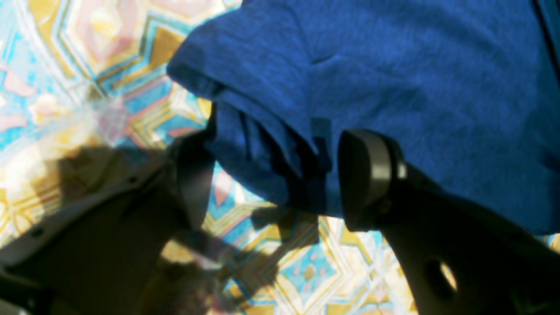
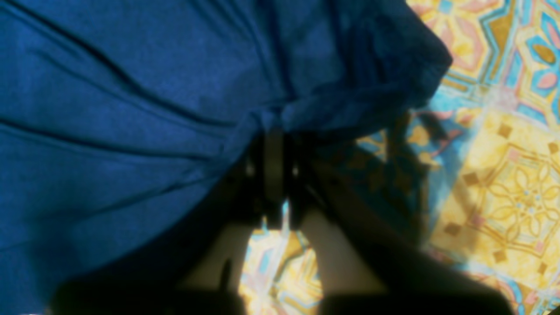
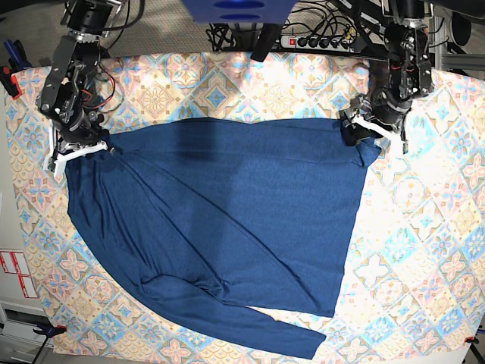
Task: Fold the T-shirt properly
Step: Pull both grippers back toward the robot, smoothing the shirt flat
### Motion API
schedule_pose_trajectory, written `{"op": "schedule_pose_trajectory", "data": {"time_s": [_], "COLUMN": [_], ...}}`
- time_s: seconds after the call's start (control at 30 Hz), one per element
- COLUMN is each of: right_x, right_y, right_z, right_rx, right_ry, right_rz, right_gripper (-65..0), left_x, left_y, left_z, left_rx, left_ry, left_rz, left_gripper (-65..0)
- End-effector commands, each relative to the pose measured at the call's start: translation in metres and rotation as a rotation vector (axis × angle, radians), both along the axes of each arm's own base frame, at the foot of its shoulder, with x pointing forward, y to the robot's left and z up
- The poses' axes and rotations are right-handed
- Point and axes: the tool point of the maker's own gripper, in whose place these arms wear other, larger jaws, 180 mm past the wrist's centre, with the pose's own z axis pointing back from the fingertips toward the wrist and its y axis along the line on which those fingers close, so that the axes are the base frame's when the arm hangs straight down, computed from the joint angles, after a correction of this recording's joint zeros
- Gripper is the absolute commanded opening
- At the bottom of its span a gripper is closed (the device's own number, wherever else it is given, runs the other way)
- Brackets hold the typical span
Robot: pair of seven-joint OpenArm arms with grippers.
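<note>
Left end effector (image 1: 271,175) gapes around T-shirt (image 3: 227,227) corner, right end effector (image 2: 273,168) clenched on hem; soft, limp, light—grip edges.

Two dark, cable-laced arms with pale-fingered grippers

Both arms are built of black segments with exposed metal joints; red and black wires are looped along the right arm (image 3: 70,76), and black cabling is run up the left arm (image 3: 405,64). White finger pieces are fitted to the right gripper (image 3: 76,152) and to the left gripper (image 3: 362,125). Seen close, the left gripper's fingers (image 1: 365,175) are shown as dark, rounded pads edged in grey metal, carried on black brackets pierced by an oval hole and small screw holes.
</note>
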Motion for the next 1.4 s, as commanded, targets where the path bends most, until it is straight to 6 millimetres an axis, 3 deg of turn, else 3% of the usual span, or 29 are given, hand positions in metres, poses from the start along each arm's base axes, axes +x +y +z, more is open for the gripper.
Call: {"op": "schedule_pose_trajectory", "data": {"time_s": [0.0, 0.07, 0.2, 0.3, 0.5, 0.7, 1.0, 1.23, 1.37], "right_x": [0.010, 0.009, 0.009, 0.007, -0.021, -0.049, -0.077, -0.077, -0.049], "right_y": [-0.006, -0.006, -0.006, -0.007, -0.009, -0.011, -0.017, -0.034, -0.033], "right_z": [0.014, 0.013, 0.014, 0.013, -0.003, -0.016, -0.001, 0.012, 0.022], "right_rx": [-0.023, -0.022, -0.023, -0.023, -0.027, -0.032, -0.087, -0.116, -0.105], "right_ry": [-0.046, -0.045, -0.045, -0.041, 0.019, 0.079, 0.088, 0.059, 0.001], "right_rz": [0.003, 0.003, 0.001, -0.002, -0.005, -0.006, 0.005, -0.039, -0.043], "right_gripper": [-65.0, -65.0, -65.0, -65.0, -65.0, -65.0, -65.0, -65.0, -65.0], "left_x": [-0.009, -0.010, -0.016, -0.025, -0.049, -0.076, -0.115, -0.099, -0.066], "left_y": [-0.004, -0.005, 0.001, 0.014, 0.039, 0.037, 0.053, 0.061, 0.052], "left_z": [-0.005, -0.006, -0.007, -0.008, -0.009, 0.010, 0.022, 0.045, 0.061], "left_rx": [-0.011, -0.011, -0.007, 0.015, 0.058, 0.096, 0.138, 0.166, 0.147], "left_ry": [0.047, 0.051, 0.060, 0.074, 0.111, 0.106, 0.146, 0.072, -0.025], "left_rz": [-0.023, -0.026, -0.017, 0.003, 0.026, -0.054, -0.039, -0.024, -0.002], "left_gripper": [-23.7, -32.6, -65.0, -65.0, -65.0, -65.0, -65.0, -65.0, -65.0]}}
